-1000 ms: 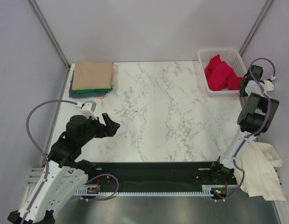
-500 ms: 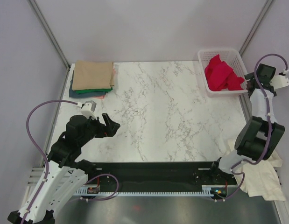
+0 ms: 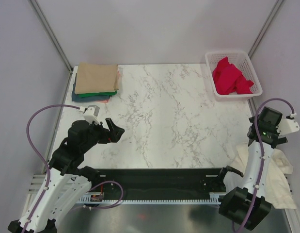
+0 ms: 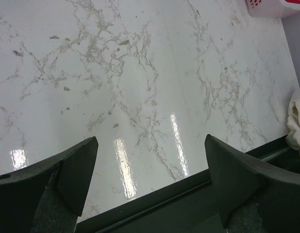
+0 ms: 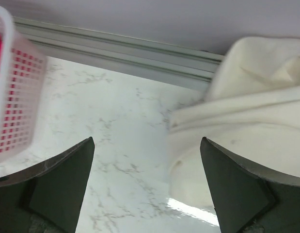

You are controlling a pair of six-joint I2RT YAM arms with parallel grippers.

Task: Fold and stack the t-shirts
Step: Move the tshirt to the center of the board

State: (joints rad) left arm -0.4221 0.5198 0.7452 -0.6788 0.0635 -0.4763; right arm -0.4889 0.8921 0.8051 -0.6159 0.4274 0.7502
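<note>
1. Top external view: a stack of folded t-shirts (image 3: 95,80) sits at the far left corner of the marble table (image 3: 179,111). A tan one is on top, with green and a darker teal edge showing beneath it. That part reads as done.
2. The cream t-shirt (image 3: 278,172) is unfolded. It lies rumpled at the near right corner, partly draped over the table's edge beside my right arm, well apart from the stack.
3. My right gripper (image 5: 147,165) has its jaws spread wide with nothing between them. Through that wrist camera the cream cloth lies just beyond one finger, and as far as I can see I am not touching it.
4. My left gripper (image 4: 150,160) is likewise wide open and empty. It hovers above bare marble on the near left, away from any cloth.
5. The white mesh basket (image 3: 227,52) at the far right corner holds red cloth (image 3: 229,77). Crumpled as it is, I cannot tell whether that is one shirt or several, but I judge it to be more work waiting.
6. I judge the task to be partway along, with a few shirts stacked. The cream one has yet to be pulled onto open marble, spread, folded and carried to the stack, and then the basket's contents follow.
</note>
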